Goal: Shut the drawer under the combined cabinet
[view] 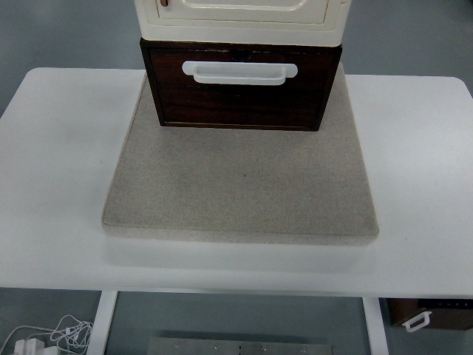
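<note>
A: What does the top view give us?

B: A white table (59,222) with a smooth, matte top and rounded corners. On it lies a square slab (236,192) of beige, speckled material, coarse like pressed fibre or stone, with softly rounded edges.

A: And the cabinet?

B: The combined cabinet (240,18) stands at the far edge of the slab, cut off by the top of the picture. Its upper part is cream-coloured, glossy plastic with a moulded, rounded panel. Under it sits the drawer (240,92), a dark brown box with a wood-grain face, rectangular and framed by a thin raised border.

A: Is the drawer in or out?

B: Its front sits within its dark frame, with none of the inside showing, so it looks shut.

A: Any handle?

B: A white plastic handle (240,72), a wide flat bar with rounded ends, fixed across the upper part of the drawer's face.

A: The hands, the fingers?

B: Neither arm shows in this view, so I cannot tell how the fingers stand.

A: Anything below the table?

B: White table legs (103,318), a tangle of white cable (63,333) on the grey floor at lower left, and at lower right another dark brown box (432,312) with a white handle, partly hidden by the tabletop.
</note>
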